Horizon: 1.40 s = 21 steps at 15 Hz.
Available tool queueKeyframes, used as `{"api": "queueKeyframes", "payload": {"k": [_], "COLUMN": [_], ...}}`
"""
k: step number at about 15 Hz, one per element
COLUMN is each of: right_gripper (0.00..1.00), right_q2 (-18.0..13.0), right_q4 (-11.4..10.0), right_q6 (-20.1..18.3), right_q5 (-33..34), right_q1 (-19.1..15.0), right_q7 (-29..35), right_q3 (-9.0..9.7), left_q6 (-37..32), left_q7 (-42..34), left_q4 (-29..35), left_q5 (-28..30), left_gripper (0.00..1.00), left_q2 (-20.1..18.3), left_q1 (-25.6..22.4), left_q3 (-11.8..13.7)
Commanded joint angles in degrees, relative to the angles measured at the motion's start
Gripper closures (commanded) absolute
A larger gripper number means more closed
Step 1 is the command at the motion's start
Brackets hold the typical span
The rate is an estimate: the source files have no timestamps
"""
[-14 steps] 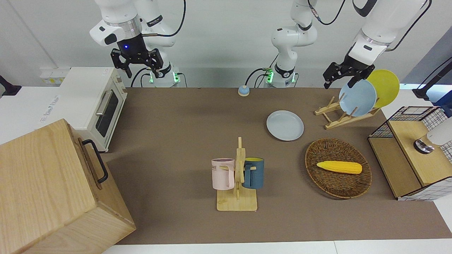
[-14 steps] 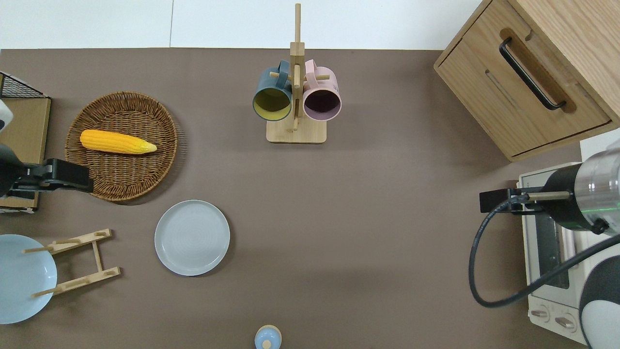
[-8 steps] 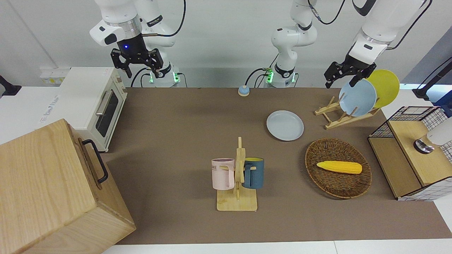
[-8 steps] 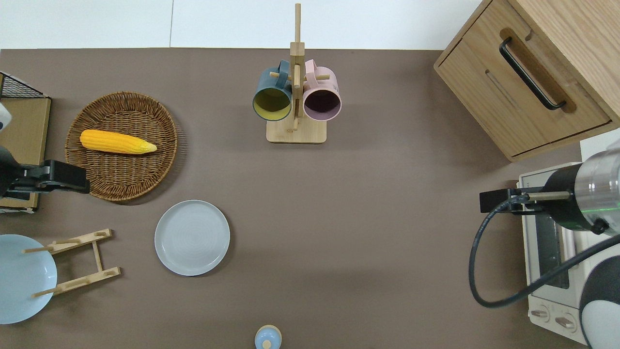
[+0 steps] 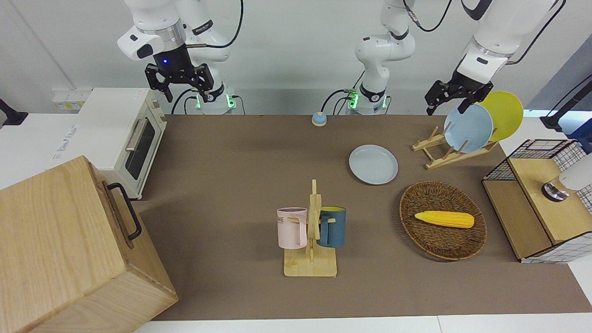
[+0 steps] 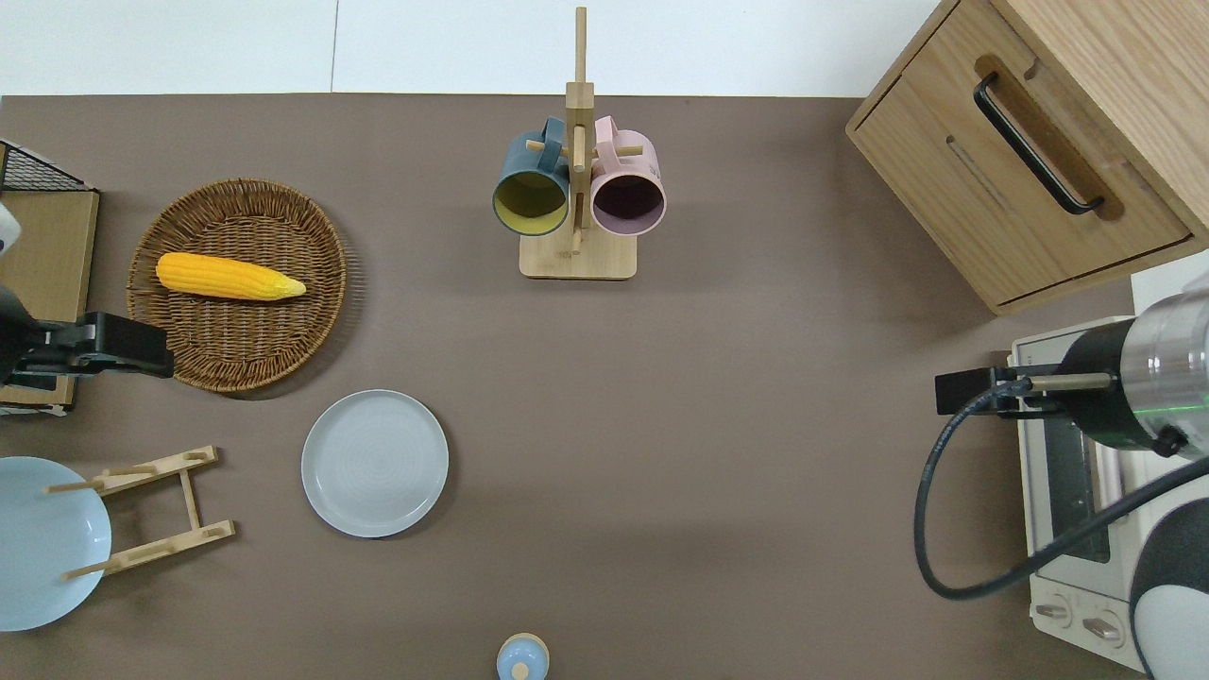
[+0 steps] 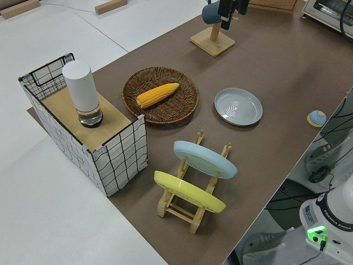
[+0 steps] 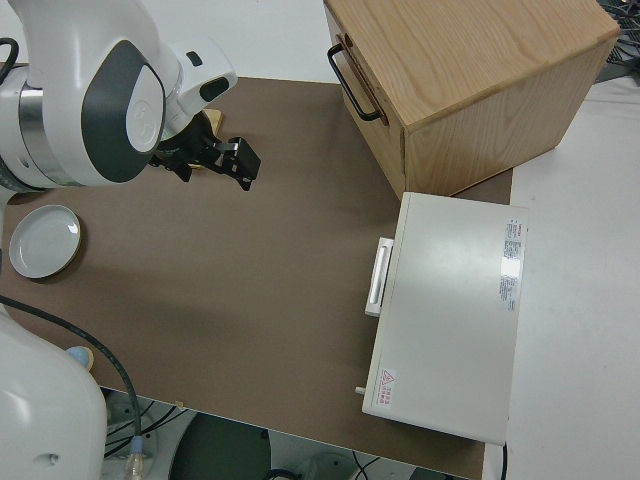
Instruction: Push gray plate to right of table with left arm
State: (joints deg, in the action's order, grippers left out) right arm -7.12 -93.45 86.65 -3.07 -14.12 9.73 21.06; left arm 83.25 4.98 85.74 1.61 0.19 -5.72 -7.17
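Left end effector (image 5: 450,99) held still, fingers open, gray plate (image 5: 373,164) untouched, right arm parked

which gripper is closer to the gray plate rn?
Left. The left gripper is up in the air over the left arm's table edge by the basket, near the gray plate. The right arm is parked.

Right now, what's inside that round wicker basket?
A single yellow corn cob lies in the wicker basket, on its woven bottom. Nothing else shows in it; the weave directly under the cob is covered.
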Motion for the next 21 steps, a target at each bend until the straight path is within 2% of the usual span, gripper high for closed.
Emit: {"api": "queueKeyframes", "payload": {"k": [1, 3, 4, 8, 12, 14, 16, 21], "right_gripper": [0.005, 0.005, 0.005, 0.005, 0.005, 0.005, 0.005, 0.005], "right_q2": [-1.6, -1.6, -1.6, -1.6, -1.6, -1.6, -1.6, -1.6], "right_q4": [-1.6, -1.6, -1.6, -1.6, -1.6, -1.6, -1.6, -1.6], "right_q6": [-0.1, -0.1, -0.1, -0.1, -0.1, -0.1, -0.1, -0.1], "right_q5": [-1.2, -1.2, -1.2, -1.2, -1.2, -1.2, -1.2, -1.2], "right_q1": [-1.7, -1.7, -1.7, -1.7, -1.7, -1.7, -1.7, -1.7], "right_q7": [0.6, 0.6, 0.6, 0.6, 0.6, 0.6, 0.6, 0.6], "right_q3": [1.00, 1.00, 1.00, 1.00, 1.00, 1.00, 1.00, 1.00], "left_q6": [0.5, 3.6, 5.2, 11.1, 21.7, 24.3, 24.7, 32.9], "left_q7": [-0.4, -0.4, -0.4, -0.6, -0.7, -0.4, -0.5, -0.5], "left_q4": [1.3, 4.8, 7.0, 15.2, 28.1, 32.3, 34.9, 43.4], "left_q5": [-1.3, -1.3, -1.3, -1.3, -1.2, -1.2, -1.2, -1.2], "left_gripper": [0.01, 0.01, 0.01, 0.01, 0.01, 0.01, 0.01, 0.01], "left_q2": [-0.5, -1.0, -1.6, -2.3, -6.8, -8.5, -8.8, -9.0], "left_q1": [-0.7, -0.3, -0.6, -0.9, -0.9, -0.8, -0.9, -1.6], "left_q3": [-0.7, -1.1, -2.0, -2.1, -2.2, -2.2, -2.2, -2.2]}}
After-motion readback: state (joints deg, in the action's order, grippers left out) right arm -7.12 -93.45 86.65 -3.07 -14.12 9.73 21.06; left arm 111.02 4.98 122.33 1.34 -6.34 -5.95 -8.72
